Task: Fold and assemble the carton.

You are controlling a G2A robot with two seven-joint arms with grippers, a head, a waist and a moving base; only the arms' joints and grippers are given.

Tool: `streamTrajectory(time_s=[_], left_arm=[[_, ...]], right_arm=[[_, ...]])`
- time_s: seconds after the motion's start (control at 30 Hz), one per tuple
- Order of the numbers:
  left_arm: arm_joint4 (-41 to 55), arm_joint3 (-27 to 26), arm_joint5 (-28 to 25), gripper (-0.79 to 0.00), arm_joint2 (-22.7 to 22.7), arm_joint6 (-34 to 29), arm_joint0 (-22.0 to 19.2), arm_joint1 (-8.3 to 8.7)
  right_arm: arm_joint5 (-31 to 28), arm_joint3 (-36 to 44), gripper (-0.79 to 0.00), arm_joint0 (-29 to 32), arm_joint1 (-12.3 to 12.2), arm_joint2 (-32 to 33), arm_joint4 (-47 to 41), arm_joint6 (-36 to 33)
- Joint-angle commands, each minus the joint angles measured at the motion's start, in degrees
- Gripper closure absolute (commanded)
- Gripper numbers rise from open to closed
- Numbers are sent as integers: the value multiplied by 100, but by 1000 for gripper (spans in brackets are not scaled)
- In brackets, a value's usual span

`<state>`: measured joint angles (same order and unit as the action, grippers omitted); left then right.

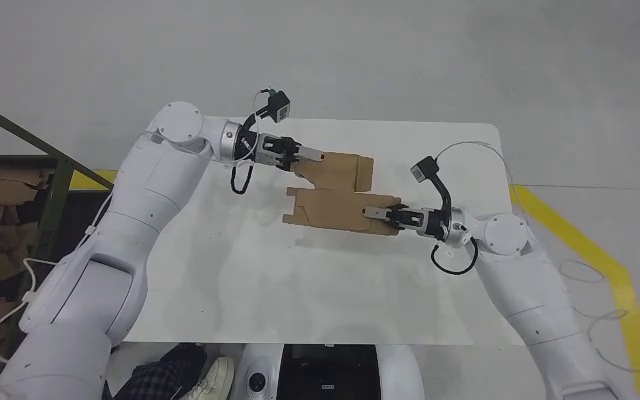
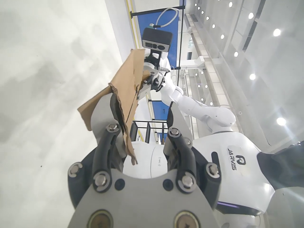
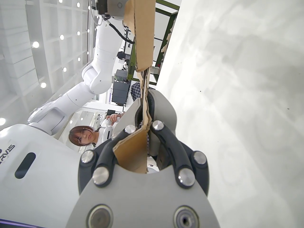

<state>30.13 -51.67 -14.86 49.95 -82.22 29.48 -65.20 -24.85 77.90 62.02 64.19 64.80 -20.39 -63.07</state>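
Beyond the right claw [image 3: 144, 105], the carton [image 3: 143, 24] runs off the picture's edge, so its far end is cut off. Its flap covers part of one finger [image 2: 99, 115] of the right claw and, farther off, the left claw's tips.

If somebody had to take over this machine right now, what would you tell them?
Left gripper: open, with the carton edge between its fingers, against one of them.
Right gripper: shut on the carton's opposite edge.
Carton: flat cardboard between the two arms, over the white table.
Done: right grip taken.
Left: close the left grip, then all the folding and assembly.
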Motion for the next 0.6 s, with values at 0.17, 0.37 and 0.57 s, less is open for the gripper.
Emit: streamTrajectory(time_s=[0.17,0.37,0.57], left_arm=[[-161,-136,37,-277,66,106,75,26],[-259,-258,59,-77,123,137,134,49],[-280,-331,96,0,171,139,174,59]], right_arm=[[30,52,0,9,-11,10,35,66],[86,54,0,13,-15,15,31,161],[98,69,0,17,-19,15,2,179]])
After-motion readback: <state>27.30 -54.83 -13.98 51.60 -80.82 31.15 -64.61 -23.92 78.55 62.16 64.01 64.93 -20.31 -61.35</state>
